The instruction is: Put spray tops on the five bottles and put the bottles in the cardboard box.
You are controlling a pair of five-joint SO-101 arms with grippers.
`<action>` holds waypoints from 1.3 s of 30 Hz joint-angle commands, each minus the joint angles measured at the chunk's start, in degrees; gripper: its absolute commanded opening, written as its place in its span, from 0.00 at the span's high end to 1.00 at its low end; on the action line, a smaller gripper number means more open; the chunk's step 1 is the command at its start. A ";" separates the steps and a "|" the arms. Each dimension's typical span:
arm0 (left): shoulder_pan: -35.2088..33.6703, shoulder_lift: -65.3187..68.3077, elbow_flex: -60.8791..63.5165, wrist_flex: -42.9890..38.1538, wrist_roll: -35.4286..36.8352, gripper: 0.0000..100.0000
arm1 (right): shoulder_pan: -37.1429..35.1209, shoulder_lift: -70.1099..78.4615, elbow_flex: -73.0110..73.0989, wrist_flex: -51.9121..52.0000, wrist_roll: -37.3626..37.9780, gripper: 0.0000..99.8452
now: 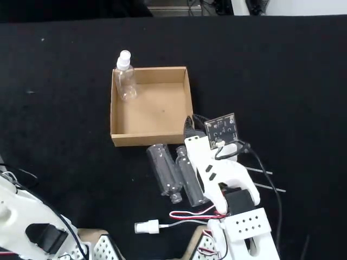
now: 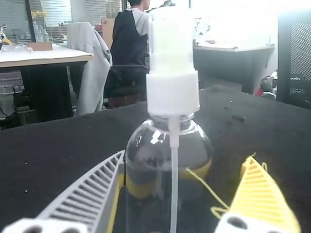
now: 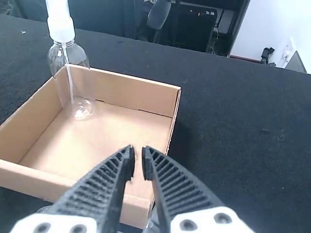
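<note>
In the left wrist view my left gripper (image 2: 183, 158) is open around a clear bottle (image 2: 155, 165) that stands upright with a white spray top (image 2: 172, 73) on it. The cardboard box (image 1: 187, 100) holds one capped bottle (image 1: 126, 81) in its far left corner, also seen as the capped bottle (image 3: 70, 77) in the right wrist view. Two uncapped bottles (image 1: 162, 168) (image 1: 191, 179) lie side by side just in front of the box. A loose spray top (image 1: 147, 226) lies nearer the table's front. My right gripper (image 3: 137, 154) is shut and empty above the box's near wall (image 3: 29, 174).
Black cloth covers the table (image 1: 282, 81). The right arm (image 1: 225, 181) stretches over the lying bottles toward the box, with red and white cables beside the loose spray top. The left arm's body (image 1: 21, 227) sits at the front left corner.
</note>
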 commanded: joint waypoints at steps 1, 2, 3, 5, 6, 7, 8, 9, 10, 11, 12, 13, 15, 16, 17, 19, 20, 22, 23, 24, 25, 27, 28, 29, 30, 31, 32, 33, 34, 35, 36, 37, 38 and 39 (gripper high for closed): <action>-0.31 -0.70 -0.75 -1.93 -0.53 0.67 | 0.53 -1.10 -0.66 -1.67 0.44 0.98; -0.31 -0.70 -0.75 -1.93 -0.53 0.67 | 0.53 -1.10 -0.66 -1.67 0.44 0.98; -0.40 -0.70 -0.75 -1.93 -0.53 0.67 | 0.53 -1.10 -0.66 -1.67 0.44 0.98; -0.40 -1.76 -0.48 -1.93 -0.53 0.67 | 0.53 -1.10 -0.66 -1.67 0.44 0.98; -0.40 -2.90 0.04 -1.93 -0.44 0.67 | 0.53 -1.10 -0.66 -1.67 0.44 0.98; -0.40 -4.13 0.66 -1.85 -0.44 0.67 | 0.53 -1.10 -0.66 -1.67 0.44 0.98; -0.22 -5.63 1.45 -1.85 -0.26 0.67 | 0.53 -1.10 -0.66 -1.67 0.44 0.98; -0.04 -7.30 2.15 -1.85 -0.35 0.67 | 0.53 -1.10 -0.66 -1.67 0.44 0.98; 0.13 -9.05 2.95 -1.85 -0.35 0.67 | 0.53 -1.10 -0.66 -1.67 0.44 0.98; 0.31 -10.55 3.91 -1.76 -0.35 0.67 | 0.53 -1.10 -0.66 -1.67 0.44 0.98; 0.40 -11.87 4.79 -1.76 -0.35 0.67 | 0.53 -1.10 -0.66 -1.67 0.44 0.98; 0.57 -13.10 5.49 -1.76 -0.35 0.68 | 0.53 -1.10 -0.66 -1.67 0.44 0.98; 0.57 -14.86 6.55 -0.88 -0.35 0.68 | 0.53 -1.10 -0.66 -1.67 0.44 0.98; 0.48 -15.91 6.81 0.70 -0.35 0.68 | 0.53 -1.10 -0.66 -1.67 0.44 0.98; 0.31 -16.44 6.73 2.55 -0.35 0.68 | 0.53 -1.10 -0.66 -1.67 0.44 0.98; -0.40 -18.20 6.29 6.33 -0.26 0.68 | 0.53 -1.10 -0.66 -1.67 0.44 0.98; -1.01 -19.34 6.29 7.91 -0.09 0.68 | 0.53 -1.10 -0.66 -1.67 0.44 0.98; -1.80 -22.24 6.73 11.60 -0.09 0.68 | 0.53 -1.10 -0.66 -1.67 0.44 0.98; -1.89 -23.82 6.73 13.98 -0.09 0.68 | 0.53 -1.10 -0.66 -1.67 0.44 0.98; -1.89 -25.49 6.73 16.70 -0.26 0.67 | 0.53 -1.10 -0.66 -1.67 0.44 0.98; -1.89 -26.90 6.29 19.87 -0.44 0.67 | 0.53 -1.10 -0.66 -1.67 0.44 0.98; -1.36 -29.80 5.67 26.29 -0.44 0.67 | 0.53 -1.10 -0.66 -1.67 0.44 0.98; -1.19 -31.03 5.32 29.10 -0.44 0.67 | 0.53 -1.10 -0.66 -1.67 0.44 0.98; -0.57 -32.09 4.70 31.82 -0.26 0.67 | 0.53 -1.10 -0.66 -1.67 0.44 0.98; -0.13 -32.88 4.18 34.37 -0.35 0.67 | 0.53 -1.10 -0.66 -1.67 0.44 0.98; 0.22 -33.67 3.74 36.75 -0.35 0.67 | 0.53 -1.10 -0.66 -1.67 0.44 0.98; 0.48 -34.37 3.38 38.86 -0.35 0.67 | 0.53 -1.10 -0.57 -1.67 0.44 0.98; 0.84 -34.99 2.95 40.70 -0.26 0.67 | 0.53 -1.10 -0.57 -1.67 0.44 0.98; 1.10 -35.52 2.42 42.29 -0.26 0.67 | 0.53 -1.10 -0.57 -1.67 0.44 0.98; 1.19 -35.87 1.71 43.34 -0.44 0.67 | 0.53 -1.10 -0.57 -1.67 0.44 0.98; 1.19 -35.96 1.10 44.31 -0.44 0.67 | 0.53 -1.10 -0.57 -1.67 0.44 0.98; 1.19 -36.04 0.22 44.92 -0.44 0.67 | 0.53 -1.10 -0.57 -1.67 0.44 0.98; 1.10 -35.96 -0.66 45.54 -0.53 0.67 | 0.53 -1.10 -0.57 -1.67 0.44 0.98; 1.01 -35.87 -1.45 45.98 -0.53 0.67 | 0.53 -1.10 -0.57 -1.67 0.44 0.98</action>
